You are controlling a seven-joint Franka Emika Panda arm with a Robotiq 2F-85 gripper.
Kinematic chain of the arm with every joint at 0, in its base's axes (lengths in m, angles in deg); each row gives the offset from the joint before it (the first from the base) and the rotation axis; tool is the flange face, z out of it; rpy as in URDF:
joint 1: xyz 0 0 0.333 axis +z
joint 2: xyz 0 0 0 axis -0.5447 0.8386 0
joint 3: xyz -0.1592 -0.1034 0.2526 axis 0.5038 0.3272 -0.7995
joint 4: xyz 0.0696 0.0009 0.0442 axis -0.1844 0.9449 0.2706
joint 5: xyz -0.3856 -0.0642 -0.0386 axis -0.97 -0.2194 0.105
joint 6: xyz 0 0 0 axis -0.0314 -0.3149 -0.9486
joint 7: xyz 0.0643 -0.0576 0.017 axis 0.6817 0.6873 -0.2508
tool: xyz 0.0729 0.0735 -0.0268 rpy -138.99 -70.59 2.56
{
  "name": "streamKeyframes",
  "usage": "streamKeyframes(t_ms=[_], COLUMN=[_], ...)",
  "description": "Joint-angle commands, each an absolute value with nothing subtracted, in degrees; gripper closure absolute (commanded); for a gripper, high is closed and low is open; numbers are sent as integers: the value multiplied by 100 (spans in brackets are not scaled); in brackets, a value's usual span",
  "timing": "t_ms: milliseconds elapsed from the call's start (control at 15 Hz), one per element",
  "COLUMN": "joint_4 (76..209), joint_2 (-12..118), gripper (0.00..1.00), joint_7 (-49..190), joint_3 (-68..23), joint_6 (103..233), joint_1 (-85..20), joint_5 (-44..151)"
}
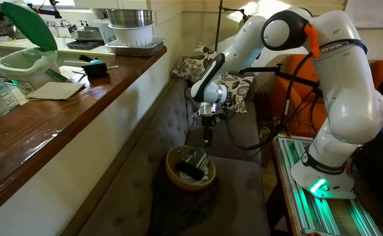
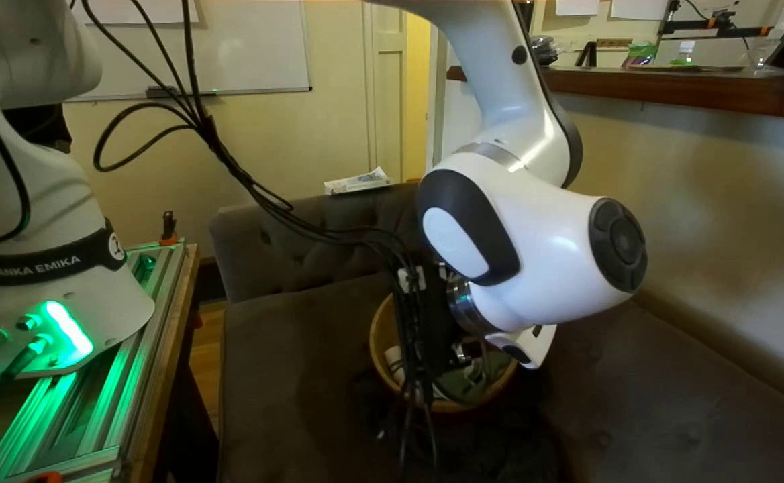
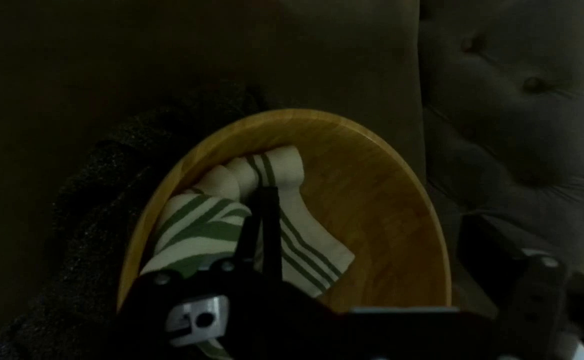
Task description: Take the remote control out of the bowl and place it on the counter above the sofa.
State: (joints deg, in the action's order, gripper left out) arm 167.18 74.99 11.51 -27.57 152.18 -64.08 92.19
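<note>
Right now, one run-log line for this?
jaws: open, above bowl | remote control: in bowl with striped cloth | placement on counter: not yet done

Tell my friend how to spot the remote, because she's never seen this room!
Look for the big grey sofa below the long, shiny brown counter. On the sofa sits a round wooden bowl with a green-and-white striped cloth inside. The remote lies in there too: it's the plain black bar, without any stripes like the cloth has.
</note>
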Motion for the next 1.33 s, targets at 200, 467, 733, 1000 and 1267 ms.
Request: streamKeyframes(t_ms=[200, 467, 733, 1000, 1267], joint_4=[18109, 18175, 17864, 18019, 17567], joint_2=[6786, 7169, 7691, 7526, 8094], gripper=[0, 0, 0, 0, 0], joint_7=[83, -165, 154, 89, 162], joint_3=[-2655, -2875, -3246, -3197, -3218], joint_6=[16679, 18206, 19110, 18915, 18836], joint_1=[-5920, -5411, -5056, -5064, -5040], joint_5=[10685, 11331, 11834, 11646, 11574])
